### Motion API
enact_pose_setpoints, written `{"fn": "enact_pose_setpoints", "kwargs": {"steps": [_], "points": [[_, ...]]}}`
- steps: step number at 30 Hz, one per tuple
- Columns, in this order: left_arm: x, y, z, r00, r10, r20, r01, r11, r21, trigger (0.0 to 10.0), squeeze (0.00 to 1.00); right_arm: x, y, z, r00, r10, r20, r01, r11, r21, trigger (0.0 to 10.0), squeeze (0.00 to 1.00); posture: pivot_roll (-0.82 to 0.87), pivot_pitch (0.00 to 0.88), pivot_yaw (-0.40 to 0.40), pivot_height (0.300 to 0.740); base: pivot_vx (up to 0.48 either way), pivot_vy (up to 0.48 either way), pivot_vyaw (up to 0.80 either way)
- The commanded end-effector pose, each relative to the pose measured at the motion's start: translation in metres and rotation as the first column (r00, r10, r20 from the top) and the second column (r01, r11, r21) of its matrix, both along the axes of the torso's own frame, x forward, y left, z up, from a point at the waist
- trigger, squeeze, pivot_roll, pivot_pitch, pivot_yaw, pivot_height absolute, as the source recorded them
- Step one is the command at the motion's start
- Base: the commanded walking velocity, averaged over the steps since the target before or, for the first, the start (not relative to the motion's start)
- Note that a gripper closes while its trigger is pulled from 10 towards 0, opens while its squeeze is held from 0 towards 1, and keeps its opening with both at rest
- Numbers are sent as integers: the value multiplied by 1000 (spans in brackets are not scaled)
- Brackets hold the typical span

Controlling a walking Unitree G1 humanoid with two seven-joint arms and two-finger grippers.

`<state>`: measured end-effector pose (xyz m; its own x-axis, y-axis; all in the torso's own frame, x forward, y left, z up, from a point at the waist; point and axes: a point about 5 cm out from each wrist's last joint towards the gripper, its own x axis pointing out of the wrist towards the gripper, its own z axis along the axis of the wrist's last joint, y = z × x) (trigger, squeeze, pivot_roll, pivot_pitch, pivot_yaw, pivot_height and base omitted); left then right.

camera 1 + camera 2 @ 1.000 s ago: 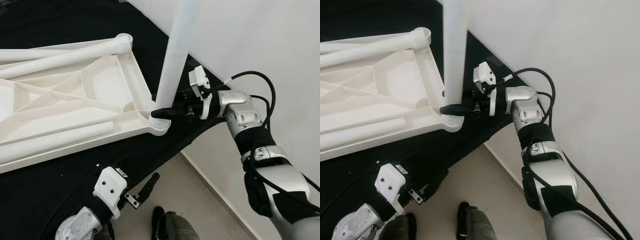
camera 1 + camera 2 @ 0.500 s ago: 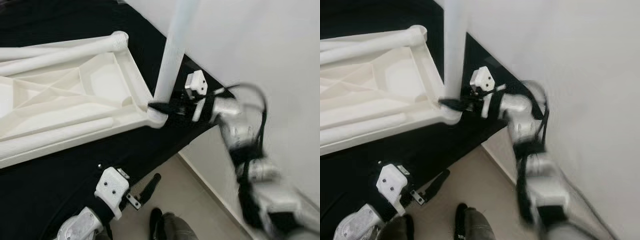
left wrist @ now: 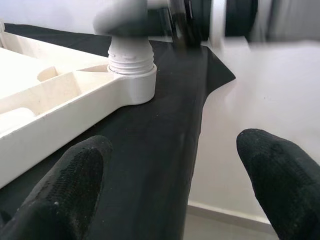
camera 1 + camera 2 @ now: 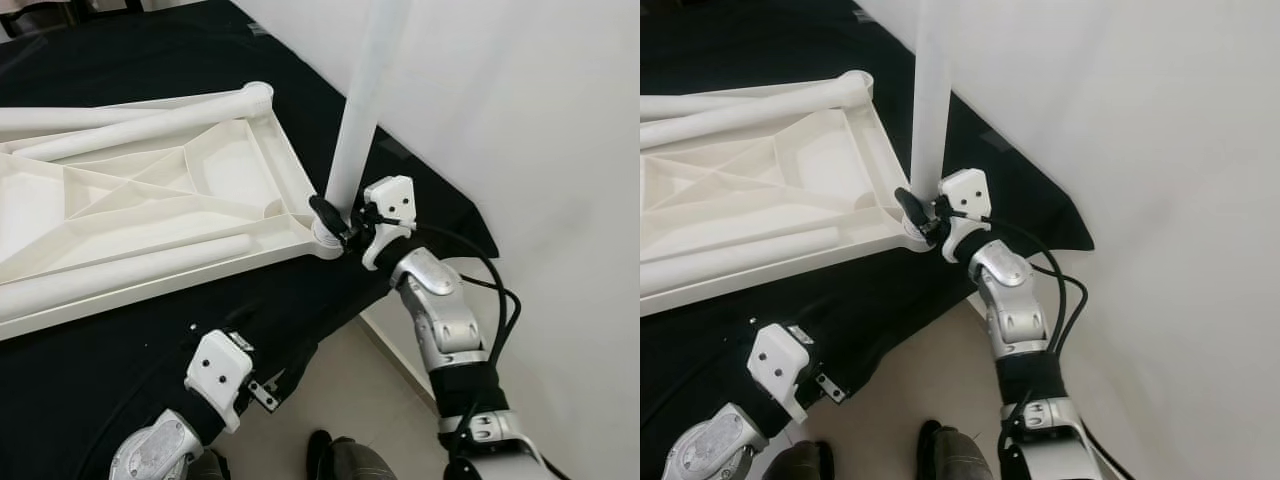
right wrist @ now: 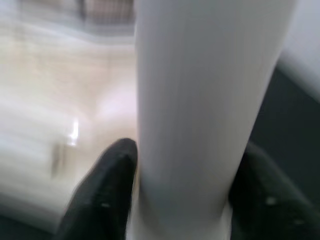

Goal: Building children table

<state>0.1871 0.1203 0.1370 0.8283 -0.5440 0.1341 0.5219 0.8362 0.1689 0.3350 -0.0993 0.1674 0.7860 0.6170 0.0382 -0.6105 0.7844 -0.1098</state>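
Table top [image 4: 150, 215]: white, upside down on the black cloth, corner socket near the cloth's wall-side edge
Leg [image 4: 362, 110]: upright in that socket, base thread visible
Right gripper [image 4: 335, 220]: fingers pinching the leg's base
Left gripper [image 3: 175, 180]: fingers spread, at the cloth's near edge
Black cloth [image 4: 120, 340]: covers the work table
Room: white wall [image 4: 540, 130], beige tiled floor [image 4: 350, 400]

No readable txt, labels, brands or nos. anywhere: white plastic tabletop [image 4: 150, 200] plain, upright leg [image 4: 362, 110] plain, black cloth [image 4: 120, 330] plain, wall [image 4: 540, 120] plain.
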Motion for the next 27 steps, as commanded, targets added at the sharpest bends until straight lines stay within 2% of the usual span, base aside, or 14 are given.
{"fn": "enact_pose_setpoints", "kwargs": {"steps": [1, 4, 5, 7, 9, 12, 14, 15, 17, 22, 23, 24, 25, 27], "points": [[-2, -2, -6, 1000, -1, -18, 2, 1000, 8, 10000, 0, -8, 11, -17, 990, 94, -107, -95, 995, -2, 10000, 1000, 153, 232, -146, 740, 0, 0, 0], [-2, -3, -7, 1000, -4, -20, 4, 1000, 7, 10000, 0, -10, 15, 2, 977, 202, -64, -199, 979, 52, 10000, 1000, 154, 228, -146, 740, 0, 0, 0], [-2, -4, -7, 1000, -8, -21, 8, 1000, 6, 10000, 0, -8, 13, 12, 958, 285, -30, -283, 957, 61, 10000, 27, 155, 223, -145, 740, 0, 0, 0], [-1, -5, -8, 1000, -11, -22, 11, 1000, 5, 10000, 0, -4, 9, 22, 930, 366, 4, -366, 929, 51, 10000, 0, 156, 223, -145, 740, 0, 0, 0], [-2, -7, -9, 1000, -15, -23, 15, 1000, 3, 10000, 0, 4, -2, 40, 854, 517, 49, -515, 856, -48, 10000, 0, 159, 222, -153, 740, 0, 0, 0], [-2, -7, -9, 1000, -16, -22, 16, 1000, 3, 10000, 0, 7, -6, 45, 826, 561, 53, -555, 826, -96, 10000, 0, 159, 222, -153, 740, 0, 0, 0], [-2, -9, -9, 1000, -17, -22, 17, 1000, 0, 10000, 0, 14, -11, 59, 762, 647, 26, -635, 754, -168, 10000, 0, 164, 229, -162, 740, 0, 0, 0], [-2, -9, -9, 1000, -17, -22, 17, 1000, 0, 10000, 0, 14, -11, 59, 762, 647, 26, -635, 754, -168, 10000, 0, 164, 229, -162, 740, 0, 0, 0], [-2, -10, -9, 1000, -16, -19, 16, 1000, -2, 10000, 0, 17, -9, 70, 688, 725, -10, -712, 673, -203, 10000, 0, 173, 236, -169, 740, 0, 0, 0], [-3, -10, -8, 1000, -14, -17, 14, 1000, -3, 10000, 0, 21, -2, 79, 633, 774, -35, -762, 613, -210, 10000, 0, 183, 244, -170, 740, 0, 0, 0], [-3, -10, -8, 1000, -14, -16, 14, 1000, -2, 10000, 0, 22, 3, 82, 601, 798, -43, -787, 582, -205, 9333, 0, 185, 245, -170, 740, 0, 0, 0], [-3, -10, -8, 1000, -14, -16, 14, 1000, -2, 10000, 0, 22, 3, 82, 601, 798, -43, -787, 582, -205, 9333, 0, 185, 245, -170, 740, 0, 0, 0], [-3, -10, -8, 1000, -14, -16, 14, 1000, -2, 10000, 0, 23, 6, 84, 585, 810, -43, -799, 566, -206, 0, 0, 187, 246, -170, 740, 0, 0, 0], [-3, -10, -8, 1000, -14, -15, 14, 1000, -1, 10000, 0, 25, 7, 85, 568, 822, -41, -809, 549, -209, 0, 0, 187, 246, -170, 740, 0, 0, 0]]}}
